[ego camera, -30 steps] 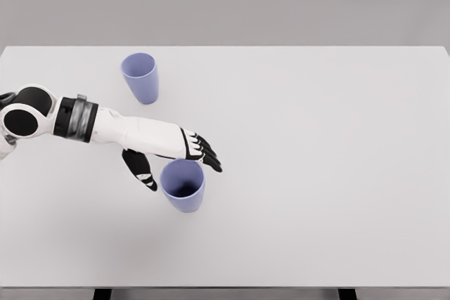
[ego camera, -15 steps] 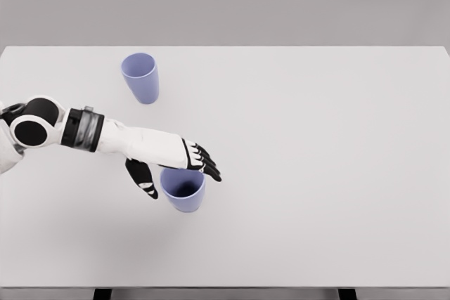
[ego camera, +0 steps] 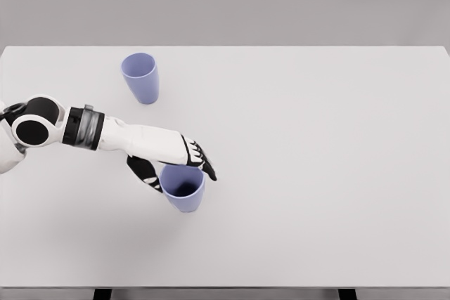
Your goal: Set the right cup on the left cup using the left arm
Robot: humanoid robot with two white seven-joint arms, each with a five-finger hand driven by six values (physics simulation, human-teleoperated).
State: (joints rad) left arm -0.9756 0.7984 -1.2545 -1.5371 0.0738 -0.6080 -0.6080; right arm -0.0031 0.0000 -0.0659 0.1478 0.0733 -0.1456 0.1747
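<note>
Two lavender cups stand upright on the white table [ego camera: 316, 173]. The left cup [ego camera: 140, 78] is at the back left, apart from the hand. The right cup [ego camera: 184, 192] stands nearer the front. My left hand [ego camera: 181, 175] reaches in from the left and wraps this cup near its rim. The thumb [ego camera: 147, 173] presses its left side. The fingers [ego camera: 202, 162] curl around the far side of the rim. The cup still rests on the table. My right arm does not show.
The table's front edge runs along the bottom of the picture. A plain grey wall stands behind the table. My left forearm [ego camera: 133, 140] lies between the two cups.
The left hand has lowered and drawn slightly back left. Its fingers have curled in around the right cup's rim and the thumb has closed against its side. Neither cup has moved.
</note>
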